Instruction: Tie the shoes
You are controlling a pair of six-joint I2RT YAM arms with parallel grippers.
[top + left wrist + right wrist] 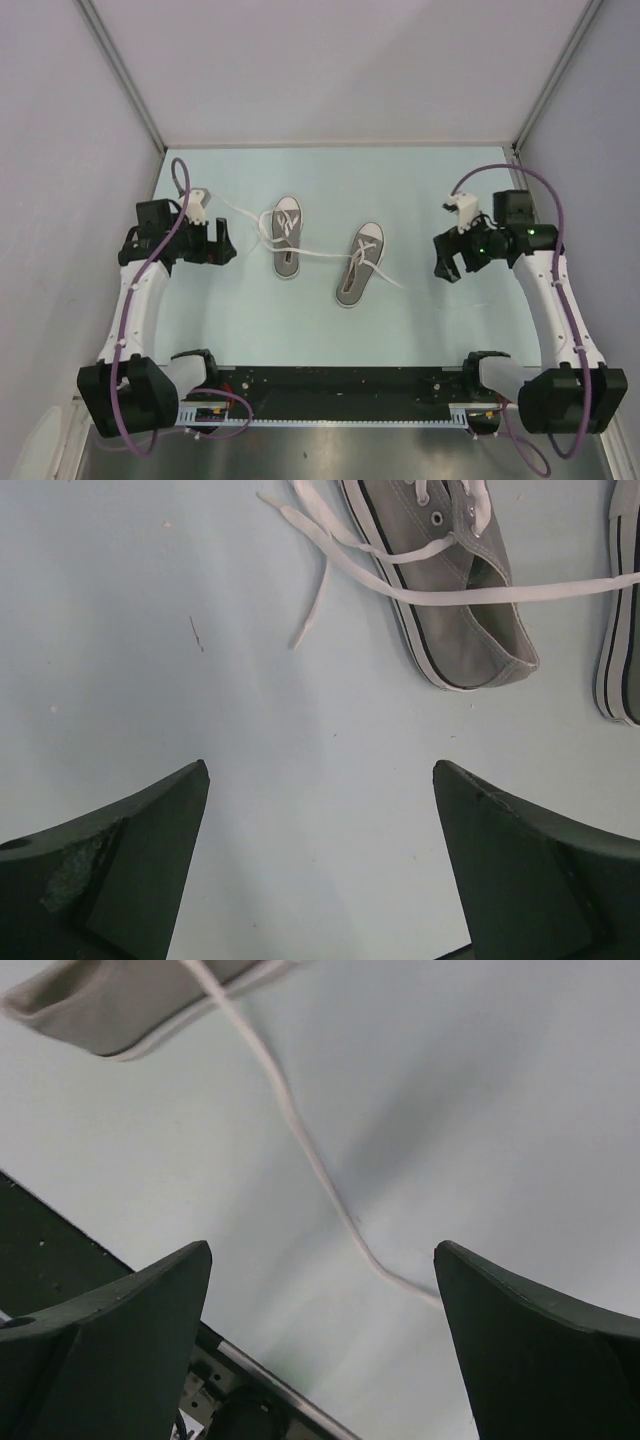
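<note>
The shoes lie untied, soles down, in the middle of the top view on a pale worktop [300, 330]. Grey walls [330, 70] close it in, and a black rail [340, 385] runs along the bottom of the frame. A purple cable [178, 178] loops over each arm.

White laces [318, 256] sprawl across the bare surface between the arms and the shoes. One lace runs from shoe to shoe. Another trails to the upper left and ends near the left gripper [222, 243]. A third trails to the lower right toward the right gripper [448, 258].

The left-hand shoe [287, 238] has its long axis almost straight up the frame. Its white toe cap is toward the top and its heel opening toward the bottom. The right-hand shoe [360, 264] sits just to the lower right, apart from it. It is tilted, with the toe to the upper right and the heel to the lower left.

Both grippers hang at the sides of the frame, level with the shoes and well apart from them. The fingers [130, 850] of each are spread wide and hold nothing. In the left wrist view a shoe's heel end shows at the upper right. In the right wrist view a lace crosses the worktop between the open fingers without touching them.
</note>
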